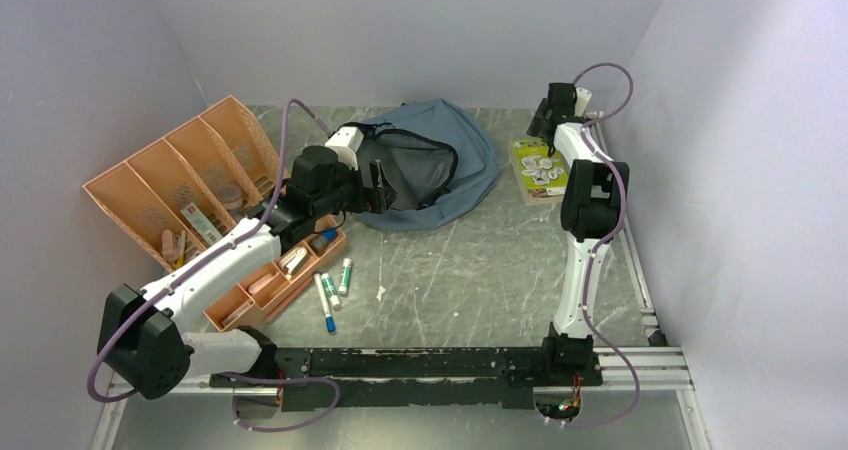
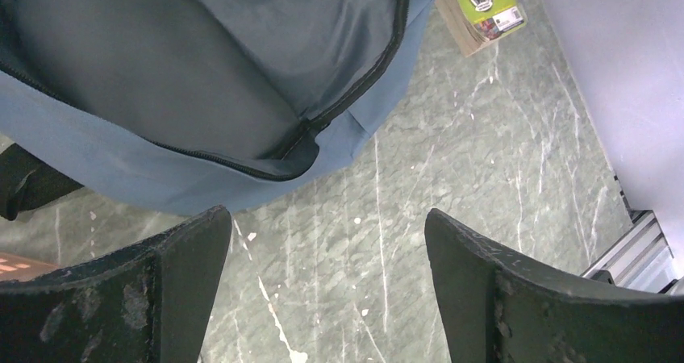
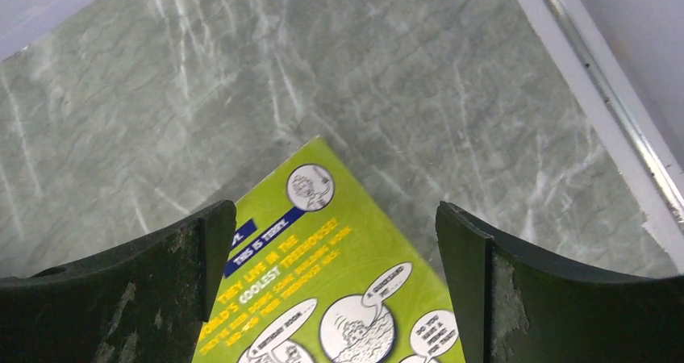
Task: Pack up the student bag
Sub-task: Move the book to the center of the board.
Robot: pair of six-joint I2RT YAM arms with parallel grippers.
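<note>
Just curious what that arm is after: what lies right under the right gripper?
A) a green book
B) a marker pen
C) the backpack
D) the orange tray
A: the right wrist view shows the green book, printed with speech bubbles, just below the open right gripper.

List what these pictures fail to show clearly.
Student bag contents: top view, the left tool covers part of the opening; left wrist view, the frame edge cuts it off.
Book cover: right wrist view, the bottom edge crops it; top view, too small.
Orange tray items: top view, too small to name.
</note>
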